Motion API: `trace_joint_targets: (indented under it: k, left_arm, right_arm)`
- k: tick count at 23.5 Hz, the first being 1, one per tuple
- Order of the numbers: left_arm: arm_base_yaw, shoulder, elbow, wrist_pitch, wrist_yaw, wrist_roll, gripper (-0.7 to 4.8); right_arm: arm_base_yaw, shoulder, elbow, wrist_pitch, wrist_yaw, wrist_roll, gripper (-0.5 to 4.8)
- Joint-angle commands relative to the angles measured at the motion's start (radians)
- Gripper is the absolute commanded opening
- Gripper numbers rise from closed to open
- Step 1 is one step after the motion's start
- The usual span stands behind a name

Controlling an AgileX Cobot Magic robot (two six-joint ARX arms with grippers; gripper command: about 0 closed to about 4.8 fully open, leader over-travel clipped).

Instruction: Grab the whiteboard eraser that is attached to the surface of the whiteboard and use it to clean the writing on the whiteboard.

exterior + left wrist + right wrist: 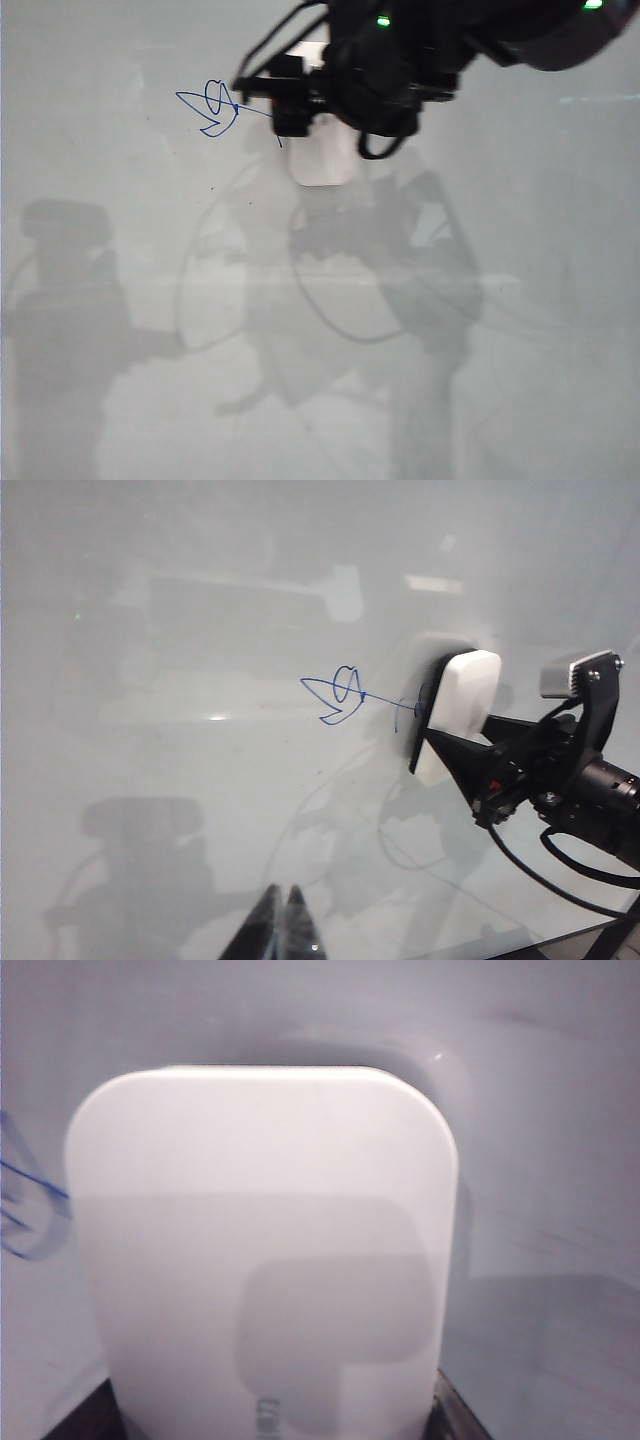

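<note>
A robot test bench or lab is suggested, though little of the room is seen. The views are filled by a glossy pale whiteboard (120,380), on which arm shadows and ceiling light reflections are cast. A black cabled arm with green indicator lights (383,20) is seen above it.

Soft, even light fills all three views, and the glossy whiteboard (520,300) throws back pale patches of glare and grey, soft-edged shadows of the arms and cables in the exterior and left wrist views. The right wrist view is the blurriest: the whiteboard eraser (265,1260) fills it out of focus, with a blocky shadow across its lower part, and the writing (25,1210) smears at the edge. In the left wrist view the left gripper (280,925) reads as a dark, slightly soft shape
</note>
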Motion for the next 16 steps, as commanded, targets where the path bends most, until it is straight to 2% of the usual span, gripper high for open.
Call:
trace_joint_targets:
  k: [1,16]
  left_arm:
    - [0.000,0.000,0.005,0.014,-0.002,0.002,-0.05]
    - [0.000,0.000,0.005,0.026,-0.001,0.002,-0.06]
  right_arm:
    - [0.023,0.044,0.085,0.041,-0.026,0.000,2.06]
    - [0.134,0.328,0.459,-0.015,-0.026,0.000,2.05]
